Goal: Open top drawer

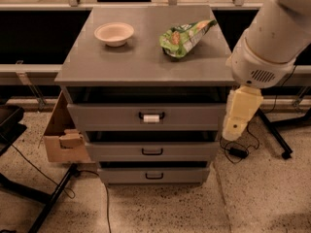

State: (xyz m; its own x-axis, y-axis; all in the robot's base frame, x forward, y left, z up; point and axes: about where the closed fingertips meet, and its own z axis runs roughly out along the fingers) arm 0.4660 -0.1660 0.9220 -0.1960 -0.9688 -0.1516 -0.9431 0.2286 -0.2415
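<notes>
Right of the white-tagged top drawer (107, 116), the claw (234, 129)

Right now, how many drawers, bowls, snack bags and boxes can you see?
Drawers: 3, namely top drawer, middle drawer, bottom drawer
Bowl: 1
Snack bag: 1
Cardboard box: 1
Total: 6
The gripper hangs beside the top drawer, at the picture's right.

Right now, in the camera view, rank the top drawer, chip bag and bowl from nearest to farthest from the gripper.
The gripper hangs at the cabinet's right side.
1. top drawer: its front's right end lies just left of the gripper.
2. chip bag: on the cabinet top, right part.
3. bowl: on the cabinet top, left part.
</notes>
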